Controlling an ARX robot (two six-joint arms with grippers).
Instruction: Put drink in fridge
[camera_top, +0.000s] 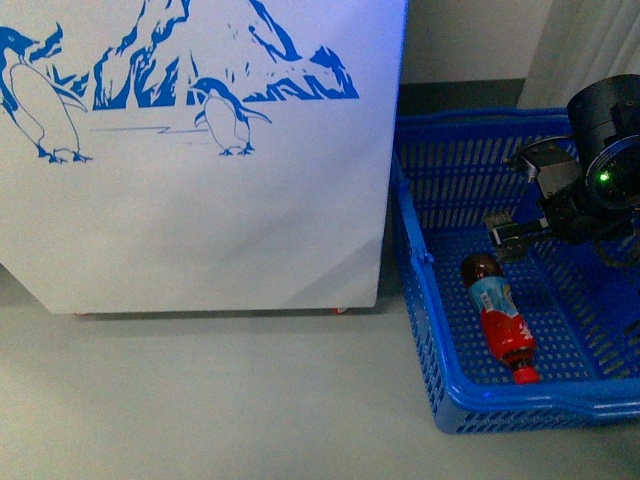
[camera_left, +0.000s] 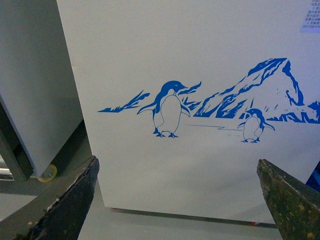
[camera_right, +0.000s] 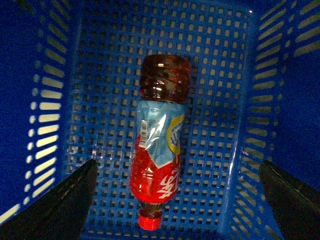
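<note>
Since the drink (camera_right: 160, 145) lies on its side in the blue basket (camera_top: 415, 290), cap twd its near wall, beside the fridge (camera_top: 200, 210), the right end effector (camera_right: 177, 165) hangs over it, jaws wide. Left end effector (camera_left: 176, 165) is wide too, facing the fridge front. Drop straight, pinch mid-label, w/o rolling it.

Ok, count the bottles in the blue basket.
1. The drink lies on its side on the basket floor, red cap toward the near wall. The right arm hides a far corner.
</note>
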